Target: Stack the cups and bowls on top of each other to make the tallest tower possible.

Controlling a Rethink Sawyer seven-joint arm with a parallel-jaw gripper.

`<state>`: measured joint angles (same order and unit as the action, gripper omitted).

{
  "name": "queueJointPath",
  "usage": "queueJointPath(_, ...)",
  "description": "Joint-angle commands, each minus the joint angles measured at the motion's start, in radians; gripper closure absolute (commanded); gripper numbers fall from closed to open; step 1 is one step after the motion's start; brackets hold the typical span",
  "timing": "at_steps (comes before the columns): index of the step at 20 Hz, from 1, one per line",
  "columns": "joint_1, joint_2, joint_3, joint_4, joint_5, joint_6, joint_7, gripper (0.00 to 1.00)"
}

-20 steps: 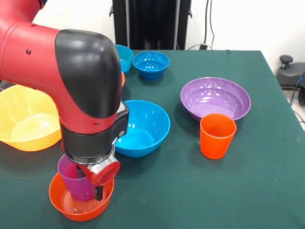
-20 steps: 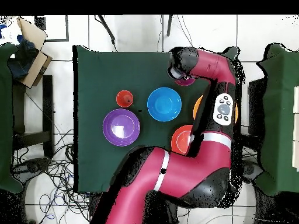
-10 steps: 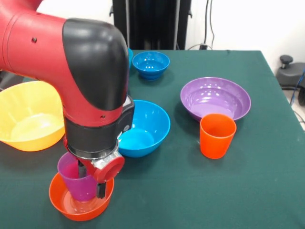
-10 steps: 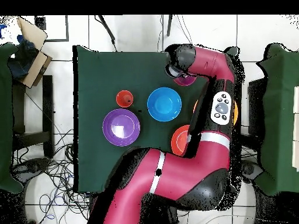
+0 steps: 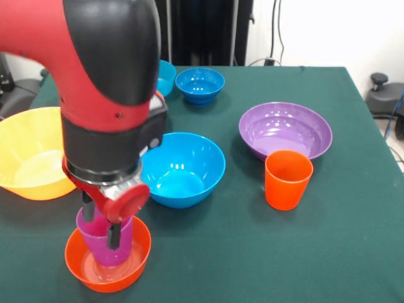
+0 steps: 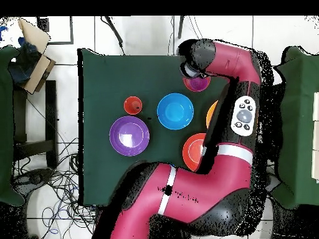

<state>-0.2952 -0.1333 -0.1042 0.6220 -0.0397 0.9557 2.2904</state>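
One purple cup (image 5: 106, 243) sits upright in the orange bowl (image 5: 108, 265) directly beneath my fingers (image 5: 101, 222), which straddle its rim, spread; whether they touch it, I cannot tell.

Premises are presenting as a robotics lab: cloth-covered table (image 6: 112, 74), loose floor cables (image 6: 53, 180), tiled flooring (image 6: 143, 34).

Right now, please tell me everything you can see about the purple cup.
The purple cup is a small, glossy, tapered tumbler without a handle, apparently plastic. It stands upright, mouth up, inside the small orange bowl near the table's front left corner in the front view. The gripper is right above it, one dark finger hanging in front of its wall; contact cannot be judged. The overhead view shows only its rim beside the arm.
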Motion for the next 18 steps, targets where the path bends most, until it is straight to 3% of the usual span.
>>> queueJointPath(1,0.032,-0.072,0.020,0.126,-0.006,0.133,-0.007,0.00)
queueJointPath(7,0.031,-0.083,0.031,0.099,0.033,0.182,0.006,0.00)
queueJointPath(12,0.048,-0.111,0.045,0.183,0.069,0.106,0.066,0.00)
queueJointPath(18,0.077,-0.160,0.051,0.312,0.089,0.000,0.071,0.00)
